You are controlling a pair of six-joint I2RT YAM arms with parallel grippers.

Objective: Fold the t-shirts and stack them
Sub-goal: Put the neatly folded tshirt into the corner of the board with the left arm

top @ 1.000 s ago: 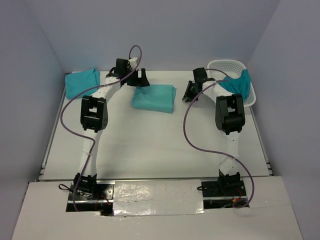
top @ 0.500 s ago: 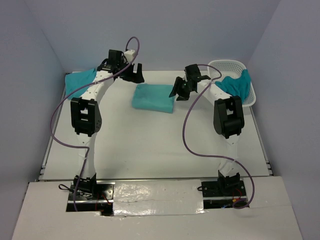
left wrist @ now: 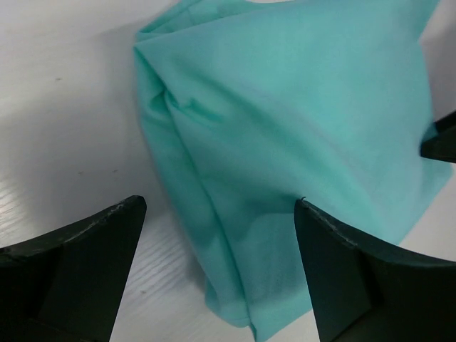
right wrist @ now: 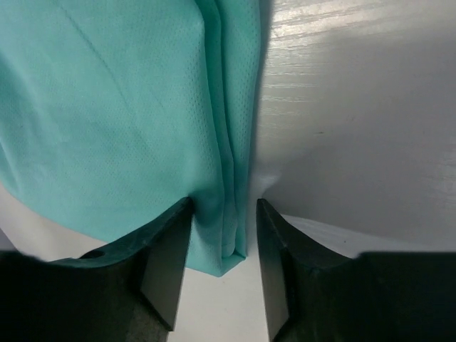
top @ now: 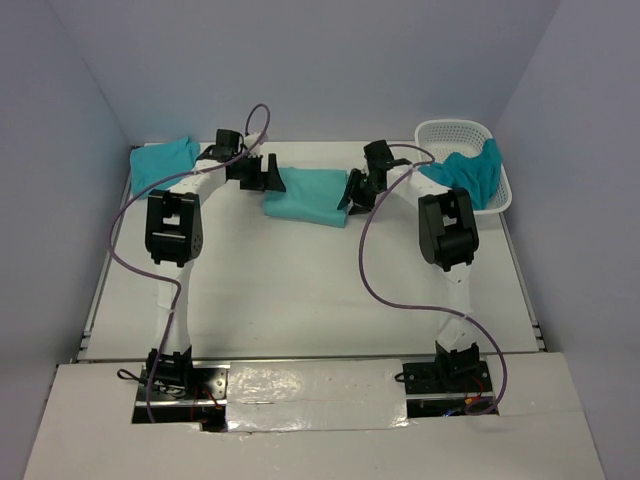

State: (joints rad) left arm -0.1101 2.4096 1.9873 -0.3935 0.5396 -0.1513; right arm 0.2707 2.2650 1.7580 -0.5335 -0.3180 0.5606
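Top external view puts the folded shirt (top: pixel 307 195) at the middle of the far half of the table (top: pixel 300 290), lying flat as a neat rectangle of several layers. The left gripper (top: pixel 268 173) is at the folded shirt's left edge and the right gripper (top: pixel 352 190) is at its right edge, so both arms flank it. From the left wrist, the left gripper (left wrist: pixel 217 206) has its fingers spread wide over that edge of the folded shirt (left wrist: pixel 299 121), grasping nothing. From the right wrist, the right gripper (right wrist: pixel 222 206) has its fingers partly apart with the layered edge of the folded shirt (right wrist: pixel 121 107) running between them. The cloth meets one finger and comes very near the other, and I cannot tell whether it is pinched or only straddled. Well to the left of the folded shirt lies a second shirt (top: pixel 160 162), a bluer bundle at the table's far corner. Whether it is properly folded is hard to judge from this far off. Well to the right of the folded shirt, a third shirt (top: pixel 470 170) hangs crumpled over the rim of the basket (top: pixel 450 130). By my reading, one fold is finished and the arms are set to take this shirt by both edges, likely to stack it. No stack of two shows yet, and the third shirt at least has not been folded.
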